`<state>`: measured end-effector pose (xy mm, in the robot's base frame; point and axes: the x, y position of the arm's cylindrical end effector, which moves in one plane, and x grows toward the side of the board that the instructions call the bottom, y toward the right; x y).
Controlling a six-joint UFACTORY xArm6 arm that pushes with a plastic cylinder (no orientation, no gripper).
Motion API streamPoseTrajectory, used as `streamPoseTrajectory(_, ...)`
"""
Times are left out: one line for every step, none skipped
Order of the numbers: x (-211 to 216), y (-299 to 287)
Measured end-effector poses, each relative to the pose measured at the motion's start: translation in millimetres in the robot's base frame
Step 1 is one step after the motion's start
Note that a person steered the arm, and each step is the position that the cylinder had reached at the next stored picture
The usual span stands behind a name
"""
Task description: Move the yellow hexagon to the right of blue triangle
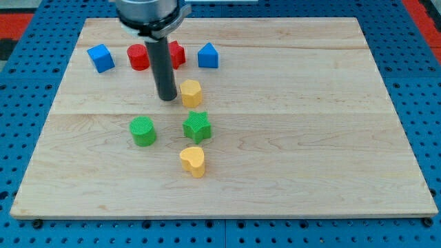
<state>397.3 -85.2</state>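
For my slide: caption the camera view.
My tip sits left of the yellow hexagon, below the blue triangle.

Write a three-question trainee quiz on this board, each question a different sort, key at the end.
1. True or false: my tip sits just to the view's left of the yellow hexagon.
2. Which block lies nearest the view's bottom? A) green star B) yellow heart C) green cylinder
3. Fill in: the blue triangle lies toward the view's ___ of the hexagon.

Key: 1 true; 2 B; 3 top.
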Motion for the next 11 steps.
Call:
streamPoseTrajectory(-4.4, 36.2)
streamPoseTrajectory(3.4, 35.1)
streamPoseTrajectory(22.3, 17.8)
streamPoseTrajectory(33.9, 32.6)
streamPoseTrajectory(30.7, 63.0)
streamPoseTrajectory(26.1, 88.2)
streamPoseTrajectory(15.5, 89.4)
streamPoseTrajectory(3.9, 73.2)
streamPoseTrajectory(-7.6, 94.6)
streamPoseTrajectory(-23.4, 106.1)
streamPoseTrajectory(-43.9, 106.1)
